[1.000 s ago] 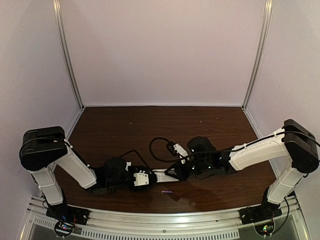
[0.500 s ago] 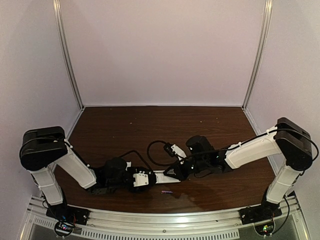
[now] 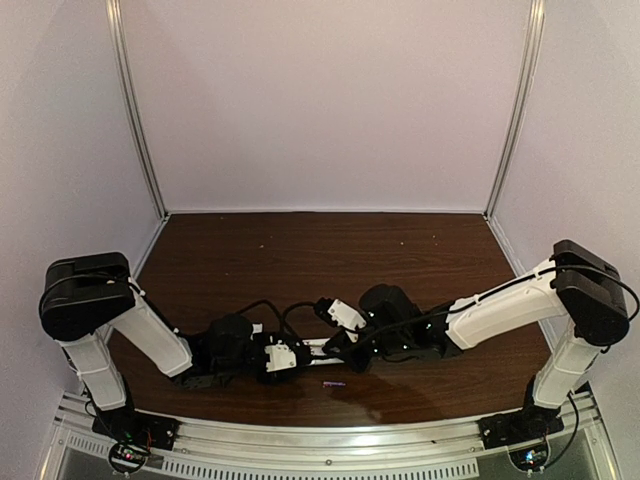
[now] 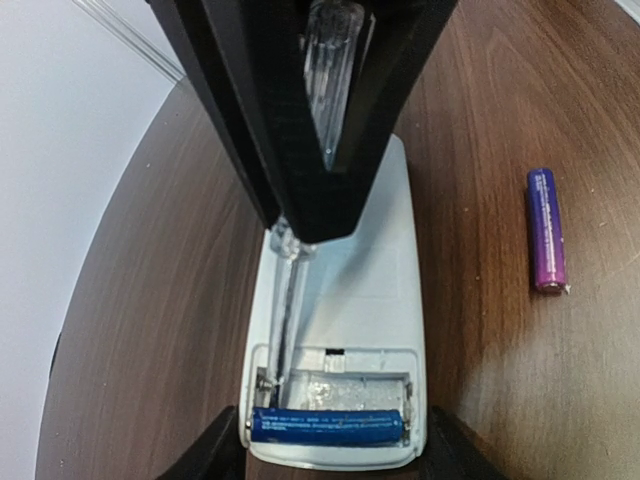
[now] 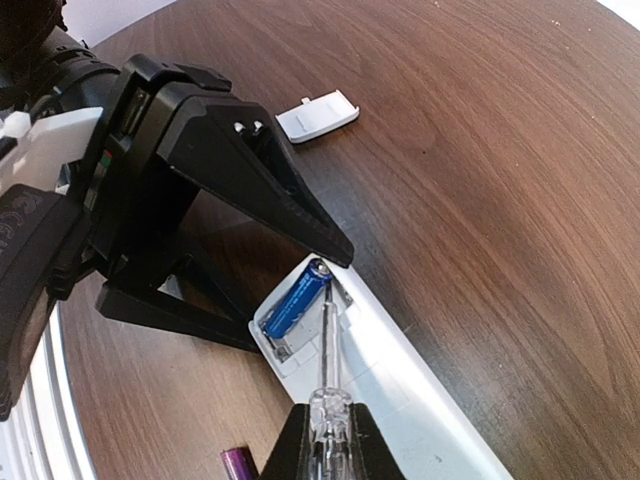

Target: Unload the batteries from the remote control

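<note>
Dark wooden table, pale walls around. On it, white remote control lying back up, compartment open, clamped at that end by left gripper. Inside, blue battery across one slot. Purple battery loose on the wood, near the remote, not touching. Right gripper closed on thin tool with clear handle, metal tip down in the other slot, just beside the blue battery. Small white cover beyond the left gripper, well apart. From above, remote mostly hidden under both grippers.
</note>
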Robot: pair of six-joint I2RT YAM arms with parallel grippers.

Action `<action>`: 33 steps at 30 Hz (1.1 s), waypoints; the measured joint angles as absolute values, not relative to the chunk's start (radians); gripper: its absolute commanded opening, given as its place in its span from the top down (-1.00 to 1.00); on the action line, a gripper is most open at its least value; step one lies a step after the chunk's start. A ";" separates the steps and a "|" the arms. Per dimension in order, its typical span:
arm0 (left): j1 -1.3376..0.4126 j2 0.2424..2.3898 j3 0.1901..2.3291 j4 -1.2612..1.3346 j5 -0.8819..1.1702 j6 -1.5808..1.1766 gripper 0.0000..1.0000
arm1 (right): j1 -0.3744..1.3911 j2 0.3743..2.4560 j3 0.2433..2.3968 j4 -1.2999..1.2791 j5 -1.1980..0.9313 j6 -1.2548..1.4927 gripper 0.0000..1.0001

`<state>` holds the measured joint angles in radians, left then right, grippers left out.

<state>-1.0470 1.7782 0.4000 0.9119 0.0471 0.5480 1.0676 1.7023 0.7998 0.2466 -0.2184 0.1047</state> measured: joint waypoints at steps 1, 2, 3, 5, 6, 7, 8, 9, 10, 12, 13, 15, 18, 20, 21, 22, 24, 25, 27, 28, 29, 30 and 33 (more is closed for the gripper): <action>-1.047 1.778 0.400 0.912 0.047 0.548 1.00 | 1.069 1.702 0.800 0.247 -0.213 0.102 1.00; -1.047 1.778 0.400 0.912 0.046 0.548 1.00 | 1.071 1.700 0.799 0.247 -0.208 0.101 1.00; -1.047 1.778 0.400 0.912 0.046 0.549 1.00 | 1.073 1.699 0.799 0.246 -0.205 0.102 1.00; -1.047 1.778 0.400 0.913 0.047 0.553 1.00 | 1.074 1.695 0.796 0.246 -0.202 0.116 1.00; -1.047 1.778 0.400 0.914 0.049 0.554 1.00 | 1.075 1.692 0.793 0.247 -0.203 0.130 1.00; -1.047 1.778 0.400 0.915 0.051 0.556 1.00 | 1.076 1.689 0.789 0.251 -0.205 0.149 1.00; -1.047 1.778 0.400 0.917 0.054 0.556 1.00 | 1.076 1.686 0.785 0.256 -0.210 0.172 1.00; -1.047 1.778 0.400 0.918 0.058 0.557 1.00 | 1.075 1.684 0.780 0.262 -0.215 0.196 1.00; -1.048 1.778 0.400 0.918 0.062 0.557 1.00 | 1.074 1.682 0.777 0.264 -0.224 0.235 1.00; -1.049 1.778 0.400 0.917 0.064 0.557 1.00 | 1.071 1.682 0.777 0.264 -0.239 0.299 1.00; -1.049 1.778 0.400 0.916 0.065 0.557 1.00 | 1.069 1.682 0.778 0.261 -0.247 0.328 1.00; -1.049 1.778 0.400 0.916 0.065 0.557 1.00 | 1.065 1.684 0.786 0.253 -0.263 0.378 1.00; -1.048 1.777 0.399 0.911 0.062 0.555 1.00 | 1.053 1.695 0.804 0.236 -0.299 0.462 1.00; -1.048 1.776 0.399 0.911 0.059 0.554 1.00 | 1.038 1.700 0.807 0.240 -0.337 0.521 1.00; -1.048 1.776 0.399 0.911 0.057 0.554 1.00 | 1.031 1.705 0.808 0.245 -0.359 0.552 1.00; -1.048 1.776 0.399 0.911 0.056 0.554 1.00 | 1.024 1.708 0.808 0.251 -0.377 0.572 1.00; -1.048 1.774 0.398 0.910 0.051 0.553 1.00 | 1.013 1.716 0.812 0.258 -0.414 0.605 1.00; -1.048 1.773 0.397 0.909 0.049 0.551 1.00 | 1.008 1.721 0.819 0.253 -0.427 0.609 1.00; -1.048 1.769 0.394 0.907 0.044 0.550 1.00 | 1.007 1.724 0.847 0.210 -0.430 0.580 1.00; -1.048 1.767 0.392 0.906 0.042 0.551 1.00 | 1.010 1.724 0.867 0.177 -0.420 0.550 1.00; -1.048 1.766 0.391 0.906 0.041 0.551 1.00 | 1.017 1.724 0.879 0.152 -0.404 0.519 1.00; -1.048 1.765 0.390 0.906 0.041 0.550 1.00 | 1.027 1.724 0.889 0.131 -0.383 0.484 1.00; -1.048 1.764 0.389 0.906 0.041 0.551 1.00 | 1.065 1.716 0.897 0.101 -0.301 0.376 1.00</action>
<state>-1.0485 1.7638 0.3885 0.9058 0.0414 0.5507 1.0649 1.7164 0.8970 0.1005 -0.3012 0.3759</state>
